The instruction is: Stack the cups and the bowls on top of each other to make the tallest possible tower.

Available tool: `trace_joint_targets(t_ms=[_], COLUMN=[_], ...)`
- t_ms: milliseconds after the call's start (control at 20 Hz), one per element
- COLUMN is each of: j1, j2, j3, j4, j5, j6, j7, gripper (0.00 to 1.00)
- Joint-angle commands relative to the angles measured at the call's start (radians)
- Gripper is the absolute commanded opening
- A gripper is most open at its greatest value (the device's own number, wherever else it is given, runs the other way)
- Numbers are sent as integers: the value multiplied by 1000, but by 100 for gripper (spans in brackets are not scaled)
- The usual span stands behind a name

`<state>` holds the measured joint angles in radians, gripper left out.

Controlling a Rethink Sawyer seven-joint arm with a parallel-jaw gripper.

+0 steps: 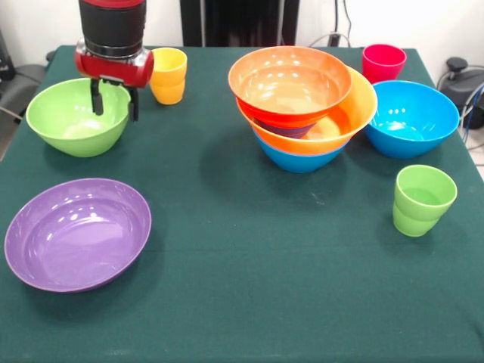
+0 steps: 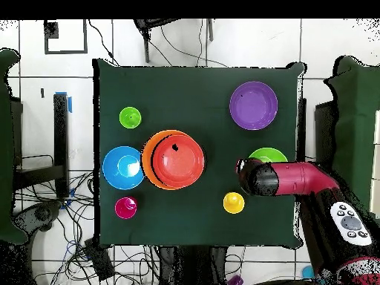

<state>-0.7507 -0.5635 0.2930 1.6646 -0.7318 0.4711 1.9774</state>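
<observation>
Four bowls sit nested in my leaning tower [image 1: 302,113]: blue lowest, yellow-orange, purple, orange-red on top. From the left: wide purple plastic bowl [image 1: 77,233], lime green bowl [image 1: 76,117] with my gripper [image 1: 115,100] above its rim, fingers wide apart, seemingly empty; yellow cup [image 1: 169,76]; then blue bowl [image 1: 412,119], red-pink cup [image 1: 383,62], light green cup [image 1: 422,200].

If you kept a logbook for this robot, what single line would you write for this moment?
hand: open, over lime green bowl, empty | tower: orange-red bowl on top | purple bowl, blue bowl, three cups: unstacked
</observation>
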Motion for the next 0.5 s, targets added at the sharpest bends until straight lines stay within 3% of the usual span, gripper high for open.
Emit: trace_joint_targets(t_ms=[50, 500], j1=[55, 65], j2=[92, 126], j3=[-29, -44], j4=[22, 2], j5=[-10, 9], j6=[-80, -102], j7=[92, 78], gripper=[100, 100])
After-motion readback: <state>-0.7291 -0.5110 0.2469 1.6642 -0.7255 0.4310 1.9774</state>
